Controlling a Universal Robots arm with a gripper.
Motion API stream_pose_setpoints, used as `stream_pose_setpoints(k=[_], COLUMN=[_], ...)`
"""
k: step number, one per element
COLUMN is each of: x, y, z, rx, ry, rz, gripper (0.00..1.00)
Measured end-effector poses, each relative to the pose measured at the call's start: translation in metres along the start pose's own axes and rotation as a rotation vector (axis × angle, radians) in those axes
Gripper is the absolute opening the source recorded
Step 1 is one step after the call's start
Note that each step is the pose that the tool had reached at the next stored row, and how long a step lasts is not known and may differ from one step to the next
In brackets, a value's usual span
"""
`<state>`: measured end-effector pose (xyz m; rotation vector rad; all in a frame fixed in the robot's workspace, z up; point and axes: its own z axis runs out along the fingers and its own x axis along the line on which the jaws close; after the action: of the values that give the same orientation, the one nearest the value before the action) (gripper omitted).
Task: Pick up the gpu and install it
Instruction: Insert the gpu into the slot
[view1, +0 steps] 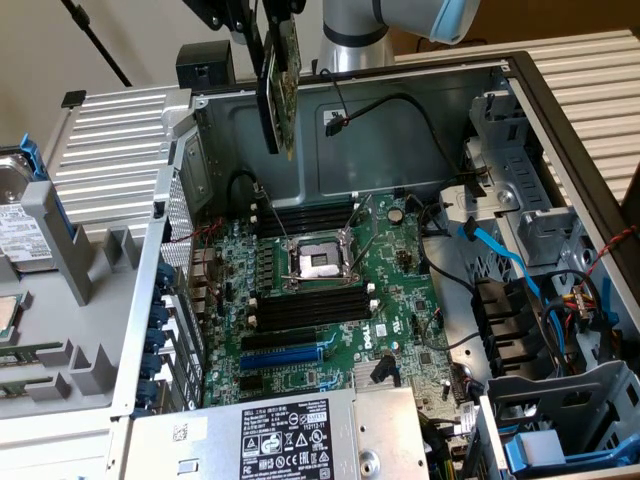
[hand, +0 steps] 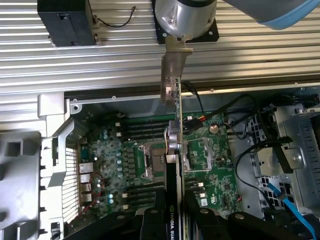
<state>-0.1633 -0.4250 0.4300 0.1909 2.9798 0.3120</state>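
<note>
Card pinched and held in the air over the open case, not yet seated.

I have the black two-fingered gripper closed on the gpu, a small flat card with a green circuit board on one face and a black plastic shroud on the other, clamping its two broad faces at one end. The card hangs on edge, well above the large green motherboard that lies in the grey metal computer case, and touches neither. Its silver end bracket sits at the end away from the fingers. I judge the card light and stiff but fragile. The flat faces are the right place to grip, clear of the contact edge, and too hard a squeeze could crack the shroud.
</note>
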Motion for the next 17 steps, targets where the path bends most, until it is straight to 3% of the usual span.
stream_pose_setpoints(k=[3,5,17], x=[0.0001,-0.0001,-0.0001], y=[0.0005,0.0005,0.0005], z=[0.0002,0.0002,0.0005], rx=[0.0014,0.0003,-0.0257], ry=[-0.0003,0.0027,0.0476], rz=[0.000,-0.014,-0.218], gripper=[0.26,0.26,0.26])
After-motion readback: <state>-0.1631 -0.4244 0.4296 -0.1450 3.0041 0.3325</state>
